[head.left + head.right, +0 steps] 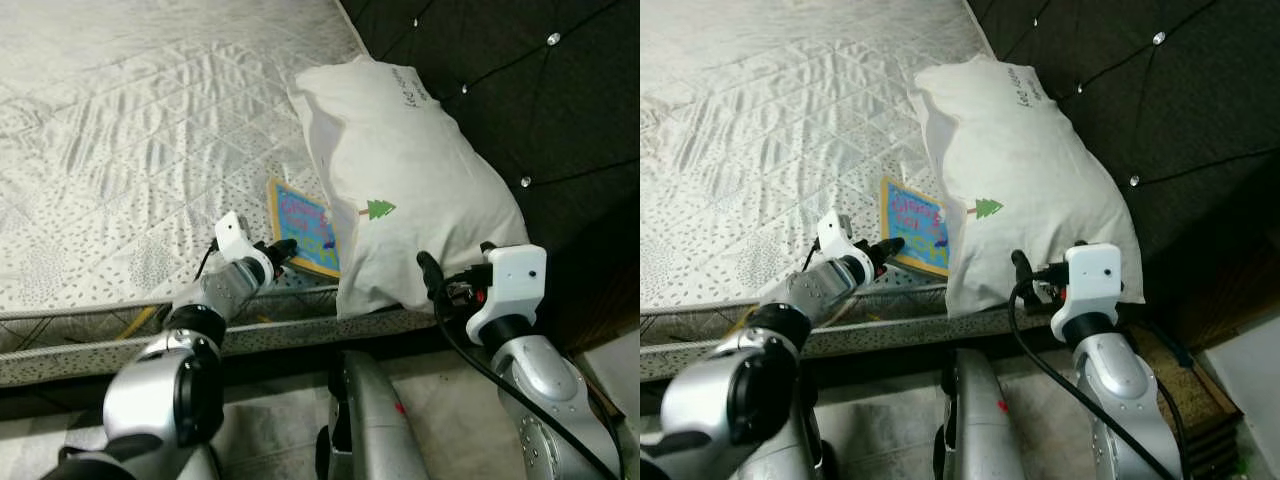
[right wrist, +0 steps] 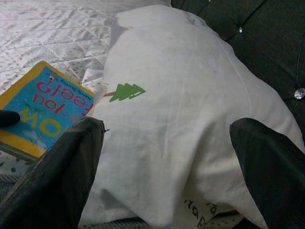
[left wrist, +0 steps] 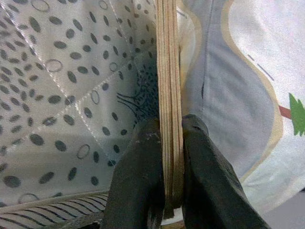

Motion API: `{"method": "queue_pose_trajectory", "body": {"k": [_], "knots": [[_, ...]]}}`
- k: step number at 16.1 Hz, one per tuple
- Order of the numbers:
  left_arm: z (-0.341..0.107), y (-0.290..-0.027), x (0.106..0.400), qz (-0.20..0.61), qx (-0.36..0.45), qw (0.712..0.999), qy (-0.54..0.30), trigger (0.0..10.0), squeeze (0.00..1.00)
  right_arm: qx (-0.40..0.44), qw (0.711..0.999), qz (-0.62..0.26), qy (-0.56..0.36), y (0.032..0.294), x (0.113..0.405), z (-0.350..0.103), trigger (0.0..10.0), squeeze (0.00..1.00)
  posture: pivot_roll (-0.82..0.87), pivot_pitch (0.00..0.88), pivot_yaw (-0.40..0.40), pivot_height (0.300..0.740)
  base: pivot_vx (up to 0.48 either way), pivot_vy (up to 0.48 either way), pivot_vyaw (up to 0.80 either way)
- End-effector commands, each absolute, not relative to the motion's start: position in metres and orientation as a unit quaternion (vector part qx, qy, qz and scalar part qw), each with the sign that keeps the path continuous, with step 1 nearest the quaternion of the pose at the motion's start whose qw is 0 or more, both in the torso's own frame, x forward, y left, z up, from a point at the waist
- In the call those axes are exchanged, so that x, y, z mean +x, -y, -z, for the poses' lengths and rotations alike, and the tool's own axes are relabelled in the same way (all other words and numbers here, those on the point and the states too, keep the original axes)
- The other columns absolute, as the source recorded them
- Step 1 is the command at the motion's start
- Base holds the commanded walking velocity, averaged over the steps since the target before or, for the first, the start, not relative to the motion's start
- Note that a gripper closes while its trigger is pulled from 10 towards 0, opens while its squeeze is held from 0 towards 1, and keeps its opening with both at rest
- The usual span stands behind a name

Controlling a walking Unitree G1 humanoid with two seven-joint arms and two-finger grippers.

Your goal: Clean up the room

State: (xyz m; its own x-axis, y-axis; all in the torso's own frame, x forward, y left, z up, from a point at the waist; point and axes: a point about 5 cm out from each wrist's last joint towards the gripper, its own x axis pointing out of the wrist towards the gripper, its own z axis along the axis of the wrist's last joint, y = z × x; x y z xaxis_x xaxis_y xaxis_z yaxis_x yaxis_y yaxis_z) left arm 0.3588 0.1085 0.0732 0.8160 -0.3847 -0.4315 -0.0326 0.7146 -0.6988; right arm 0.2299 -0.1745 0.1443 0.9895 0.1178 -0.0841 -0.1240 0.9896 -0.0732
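Your left gripper (image 3: 172,167) pinches the book's (image 1: 305,226) near edge; stiff, light board. Right gripper (image 2: 167,157) gapes wide before the soft pillow (image 1: 410,170).

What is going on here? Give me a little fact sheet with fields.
Place: bed with a quilted mattress, dark tufted headboard
Left gripper: shut on the board book's edge
Board book: blue cover, yellow border, partly under the pillow
Right gripper: open, fingers either side of the pillow's near end
Pillow: white, green tree print
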Motion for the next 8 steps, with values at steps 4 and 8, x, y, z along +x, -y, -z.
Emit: {"method": "queue_pose_trajectory", "body": {"k": [4, 8], "knots": [[-0.085, -0.116, 0.368, 0.096, -0.338, 0.897, -0.268, 10.0, 1.0, -0.043, 0.997, -0.052, -0.034, 0.178, 0.235, -0.148, 10.0, 0.0, -0.24, 0.076, -0.151, 0.566, 0.0, 0.0, 0.0], [-0.092, -0.121, 0.373, 0.088, -0.327, 0.905, -0.258, 10.0, 1.0, -0.042, 0.997, -0.053, -0.03, 0.175, 0.241, -0.147, 10.0, 0.0, -0.23, 0.054, -0.146, 0.566, 0.0, 0.0, 0.0]]}}
